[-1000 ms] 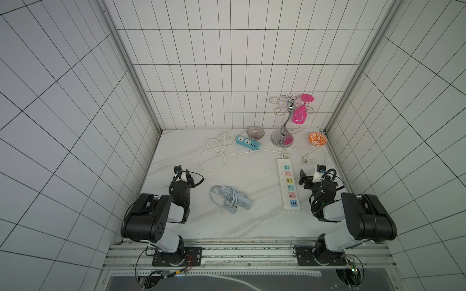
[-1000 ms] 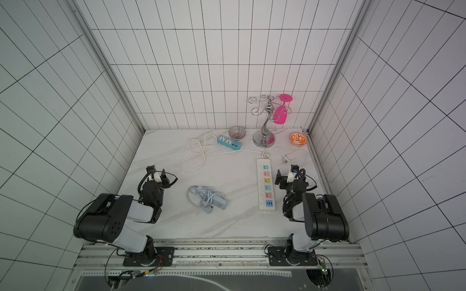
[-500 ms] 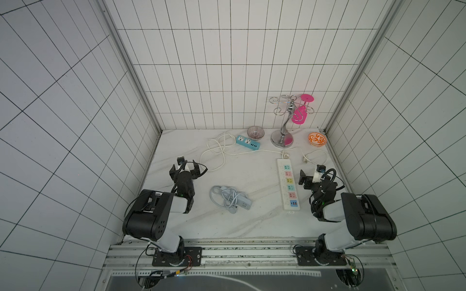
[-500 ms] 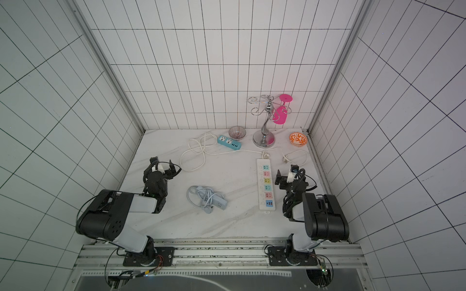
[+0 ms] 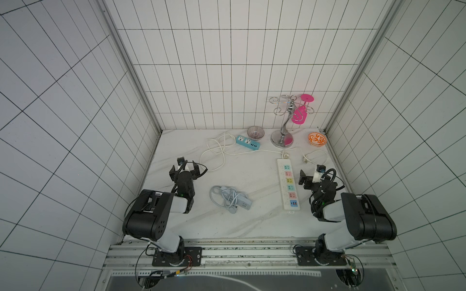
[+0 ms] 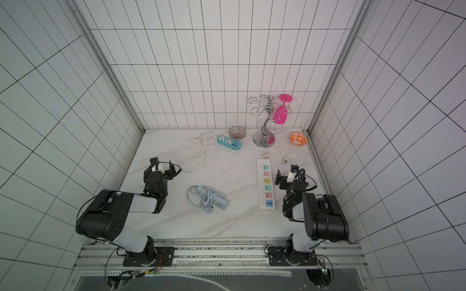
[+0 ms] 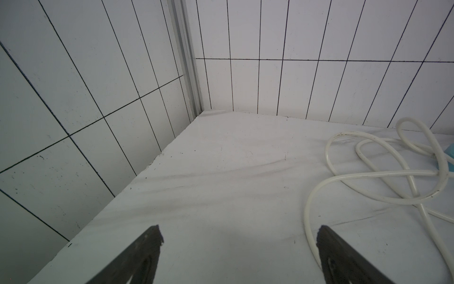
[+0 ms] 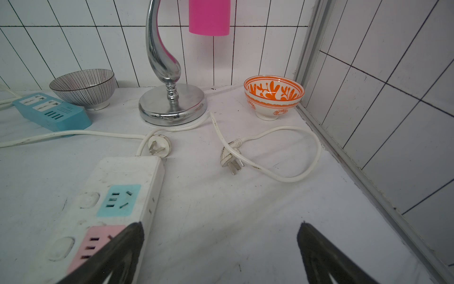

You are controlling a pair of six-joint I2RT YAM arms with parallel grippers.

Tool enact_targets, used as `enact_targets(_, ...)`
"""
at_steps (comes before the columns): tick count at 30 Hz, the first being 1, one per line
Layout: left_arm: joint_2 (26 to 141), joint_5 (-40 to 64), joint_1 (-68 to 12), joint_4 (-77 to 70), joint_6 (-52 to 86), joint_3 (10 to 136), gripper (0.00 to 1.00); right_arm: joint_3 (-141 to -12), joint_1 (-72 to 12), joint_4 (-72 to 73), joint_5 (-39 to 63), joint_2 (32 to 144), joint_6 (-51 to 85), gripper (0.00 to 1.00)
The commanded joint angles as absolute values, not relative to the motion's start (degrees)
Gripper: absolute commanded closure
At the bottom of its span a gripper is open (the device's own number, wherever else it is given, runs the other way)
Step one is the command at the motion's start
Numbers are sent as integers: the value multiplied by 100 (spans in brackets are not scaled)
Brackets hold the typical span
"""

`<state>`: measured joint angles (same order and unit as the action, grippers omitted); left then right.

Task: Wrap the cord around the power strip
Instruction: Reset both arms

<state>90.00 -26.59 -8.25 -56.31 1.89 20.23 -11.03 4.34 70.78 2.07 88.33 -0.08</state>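
The pale grey-blue power strip (image 5: 242, 203) (image 6: 219, 203) lies flat at the middle front of the white table. Its cord (image 5: 220, 198) (image 6: 197, 196) sits in loose loops over and beside it, with the plug (image 5: 233, 210) at the front. My left gripper (image 5: 184, 168) (image 6: 163, 165) (image 7: 239, 237) hovers open and empty near the left wall, well left of the strip. By the right wall my right gripper (image 5: 310, 176) (image 6: 285, 176) (image 8: 219, 233) is open and empty too. Neither wrist view shows the strip.
A long white strip with coloured sockets (image 5: 289, 187) (image 8: 110, 204) lies just left of my right gripper. At the back are a teal strip (image 5: 248, 143), looped white cords (image 5: 216, 154) (image 7: 383, 172), a striped bowl (image 5: 255, 132), a chrome stand (image 5: 283, 138) with a pink glass (image 5: 300, 116), and an orange bowl (image 5: 317, 139).
My left gripper has opened wide and shifted a little toward the back wall. The right arm and the grey-blue strip have not moved.
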Motion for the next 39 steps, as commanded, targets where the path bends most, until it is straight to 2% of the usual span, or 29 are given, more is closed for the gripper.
enact_targets(1,8974,-2725,-830,-5703,156,2013,2,-1494,376,7155,176,8877,-26,1)
enact_targets(39,8974,-2725,-832,-5704,161,2008,3,-1582,314,7038,132,8929,-97,1)
